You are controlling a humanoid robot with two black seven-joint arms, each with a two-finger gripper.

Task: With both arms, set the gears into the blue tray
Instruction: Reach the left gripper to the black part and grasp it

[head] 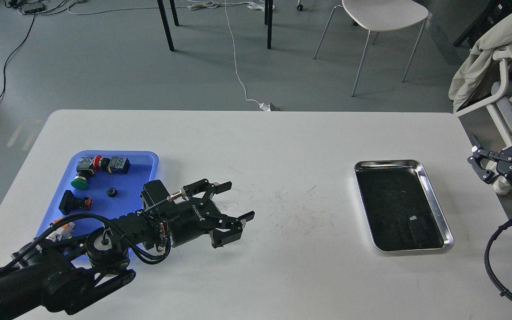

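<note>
The blue tray [128,183] lies at the table's left. One small black gear [112,192] rests in it among push-button switches. My left arm reaches in from the lower left across the tray's front corner. My left gripper [236,201] is low over the table just right of the tray, open, with its fingers spread. No gear shows on the bare table; the gripper's body hides the spot beneath it. My right gripper [502,155] hangs off the table's right edge, open and holding nothing.
A shiny silver tray [434,201] with a dark bottom sits at the right of the table. The blue tray also holds red-capped [97,162], green [79,182] and black switches [73,202]. Chairs and cables stand on the floor beyond the far edge.
</note>
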